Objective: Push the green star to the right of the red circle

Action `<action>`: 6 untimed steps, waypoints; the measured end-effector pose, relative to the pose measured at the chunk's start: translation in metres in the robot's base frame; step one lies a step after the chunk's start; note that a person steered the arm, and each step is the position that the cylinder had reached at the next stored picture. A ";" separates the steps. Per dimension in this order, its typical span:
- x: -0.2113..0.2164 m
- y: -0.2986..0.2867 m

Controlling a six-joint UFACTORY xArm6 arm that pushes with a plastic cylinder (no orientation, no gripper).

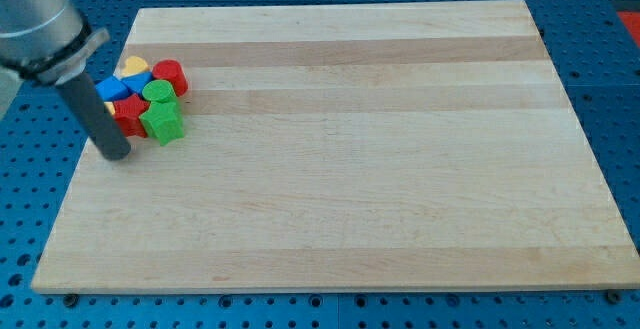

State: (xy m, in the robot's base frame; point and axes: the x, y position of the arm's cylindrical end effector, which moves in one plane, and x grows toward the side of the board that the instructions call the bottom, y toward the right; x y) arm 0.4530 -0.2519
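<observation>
The green star (162, 123) lies at the lower right of a tight cluster of blocks near the board's upper left corner. The red circle (171, 74) sits at the cluster's upper right, above the green star, with a green circle (158, 92) between them. My tip (117, 155) rests on the board just left of and slightly below the green star, beside a red star (128, 115). The rod leans up to the view's left and covers part of the cluster's left side.
The cluster also holds a yellow heart (134, 66) at its top and blue blocks (113, 90) on its left. The wooden board (340, 169) lies on a blue perforated table; its left edge is close to my tip.
</observation>
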 end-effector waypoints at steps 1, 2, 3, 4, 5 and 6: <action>-0.007 0.028; -0.011 0.066; -0.051 0.093; -0.064 0.093; -0.039 0.074; -0.028 0.045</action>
